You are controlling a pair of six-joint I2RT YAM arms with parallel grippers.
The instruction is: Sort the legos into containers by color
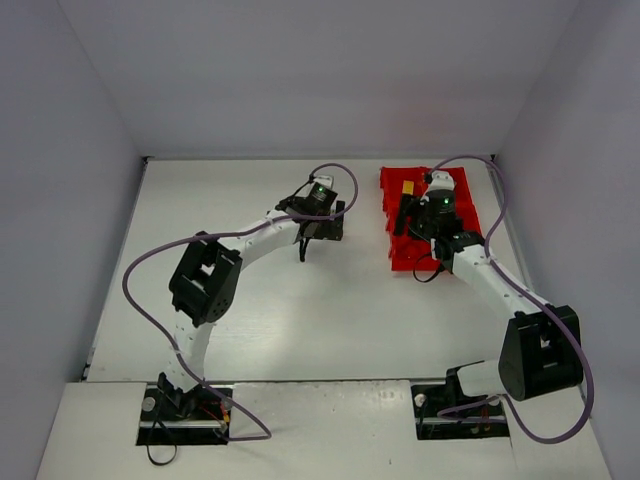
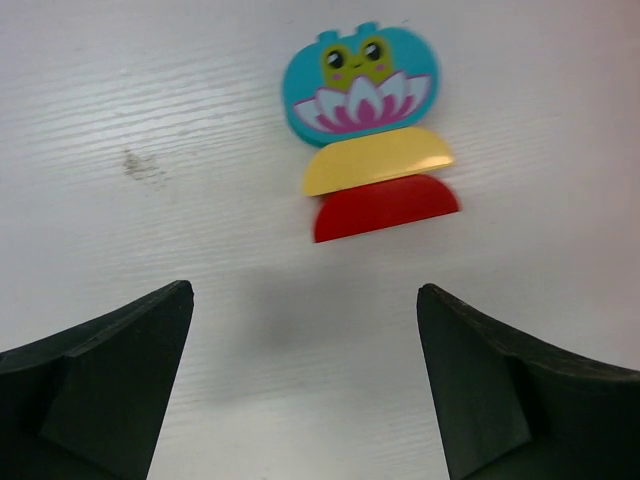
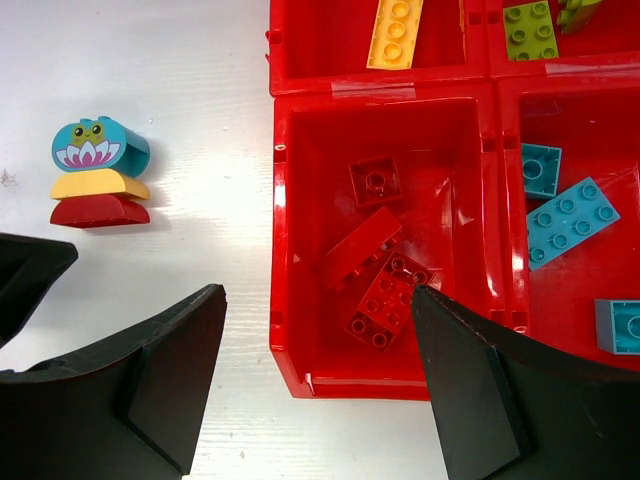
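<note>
Currently the left gripper (image 2: 305,300) hangs with jaws apart and empty above the white table (image 2: 120,90). A lego stack (image 3: 98,175) lies just beyond its fingertips: teal frog brick (image 2: 360,85), yellow half-round (image 2: 378,160) and red half-round (image 2: 385,208), each touching the next. The right gripper (image 3: 318,300) is likewise spread and empty, over the near-left bin of the red tray (image 3: 279,200), which holds three red bricks (image 3: 360,248). Blue bricks (image 3: 572,222) lie in the near-right bin, a yellow brick (image 3: 395,32) far-left, a green brick (image 3: 531,28) far-right. The stack sits left of the tray, apart from it.
</note>
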